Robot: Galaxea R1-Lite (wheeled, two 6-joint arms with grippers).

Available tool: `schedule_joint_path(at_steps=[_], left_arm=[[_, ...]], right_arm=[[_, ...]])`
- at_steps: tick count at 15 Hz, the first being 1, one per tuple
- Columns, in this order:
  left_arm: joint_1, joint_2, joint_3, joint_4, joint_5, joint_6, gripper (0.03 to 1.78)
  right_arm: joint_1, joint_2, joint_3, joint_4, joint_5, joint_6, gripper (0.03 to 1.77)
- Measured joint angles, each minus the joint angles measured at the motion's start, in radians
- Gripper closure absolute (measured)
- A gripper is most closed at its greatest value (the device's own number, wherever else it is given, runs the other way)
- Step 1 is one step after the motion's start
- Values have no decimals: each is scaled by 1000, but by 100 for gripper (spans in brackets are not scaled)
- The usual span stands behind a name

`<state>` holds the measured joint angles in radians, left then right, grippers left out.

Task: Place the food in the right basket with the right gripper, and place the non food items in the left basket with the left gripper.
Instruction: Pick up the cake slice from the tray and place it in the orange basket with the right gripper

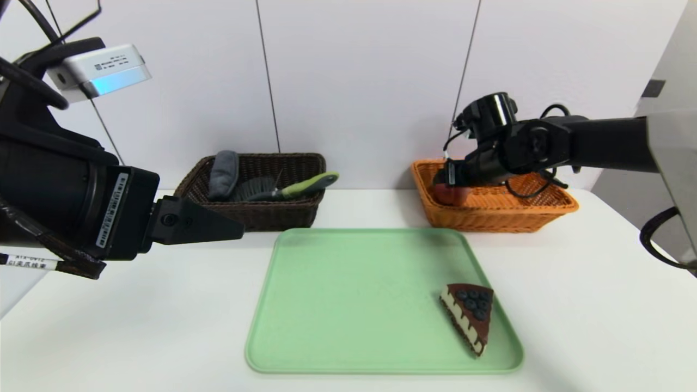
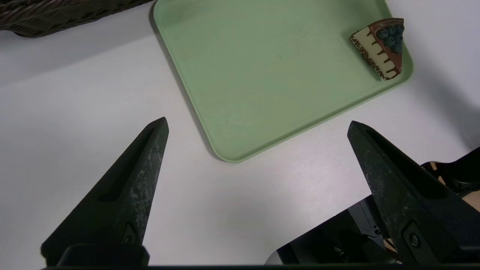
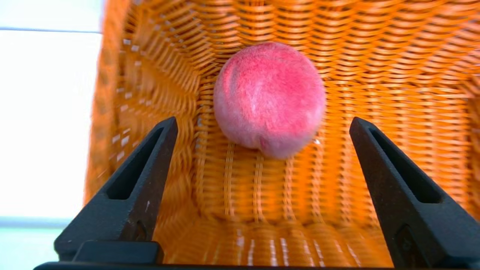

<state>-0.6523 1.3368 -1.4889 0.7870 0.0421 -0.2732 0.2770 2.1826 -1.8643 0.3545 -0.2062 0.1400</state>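
Right end effector hangs open and empty over a fuzzy peach in the orange basket; the rigid-looking cake slice probably suits a side pinch.

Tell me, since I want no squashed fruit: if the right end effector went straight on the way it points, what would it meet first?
Probably the pink peach, lying in the orange basket just ahead of the open right end effector. Depth is unclear; it might slip between the fingers and meet the woven floor instead.
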Motion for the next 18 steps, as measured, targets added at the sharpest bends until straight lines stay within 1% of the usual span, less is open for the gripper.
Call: schedule_joint_path(at_steps=[2,4,6,8,9,14,18], left_arm=[[0,-2,2,0,0,-1,12],[0,-3,2,0,0,-1,12],[0,-3,2,0,-2,-1,12],[0,-3,2,0,-2,-1,12],[0,-3,2,0,-2,0,12],[0,-3,2,0,-7,-1,12],[0,-3,6,0,-7,-1,12]], right_arm=[[0,-59,6,42,29,11,19],[1,-136,33,89,74,23,16],[8,-225,93,106,118,20,15],[32,-313,184,118,148,9,13],[51,-360,236,130,155,-3,13],[156,-554,479,150,155,-30,11],[217,-636,629,148,158,-43,11]])
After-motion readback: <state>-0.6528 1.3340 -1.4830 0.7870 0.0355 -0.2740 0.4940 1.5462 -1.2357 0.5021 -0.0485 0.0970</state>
